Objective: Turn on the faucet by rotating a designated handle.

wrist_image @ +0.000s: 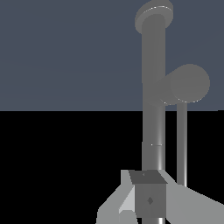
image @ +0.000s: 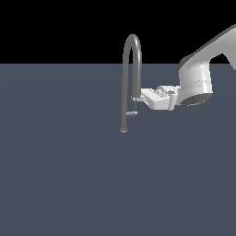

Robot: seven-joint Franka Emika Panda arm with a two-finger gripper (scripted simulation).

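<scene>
You see the gripper reaching the faucet near the handle; its opening is unclear, turning seems not done.

Upright grey faucet, stubby handle

- No text, label, brand, number or sign can be read in either view.
- The faucet is bare grey metal with no marking.
- The gripper and the white arm behind it carry no lettering or logo that shows.
- The dark floor is plain, with nothing printed on it.
</scene>
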